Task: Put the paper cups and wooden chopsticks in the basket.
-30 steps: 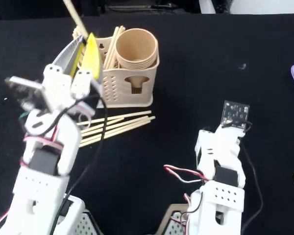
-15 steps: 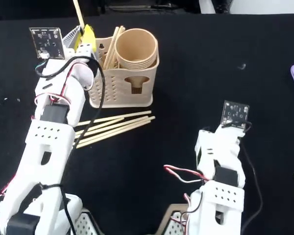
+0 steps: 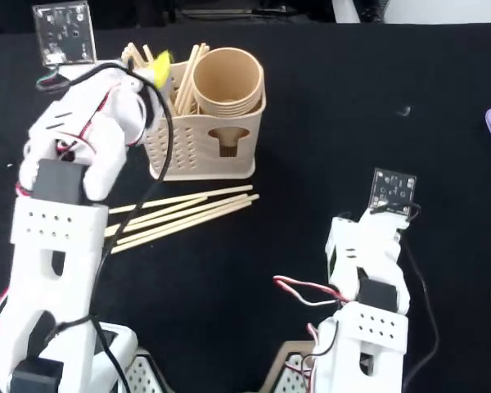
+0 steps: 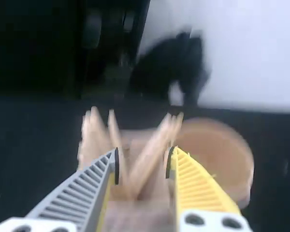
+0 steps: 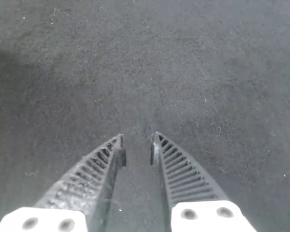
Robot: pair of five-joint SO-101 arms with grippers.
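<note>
While its fingers are spread, the left gripper [image 4: 142,164] hangs over the left part of the basket [image 3: 204,147], at the far left of the black table [image 3: 352,98]. Upright wooden chopsticks [image 4: 150,150] stand between its tips. Stacked paper cups [image 3: 227,82] sit in the basket's right part. Loose chopsticks [image 3: 184,209] lie on the table just near of the basket. At near right, the right gripper [image 5: 137,147] hovers over the table, fingers slightly parted, pinching nothing

Soft, even light; faint shadows.
</note>
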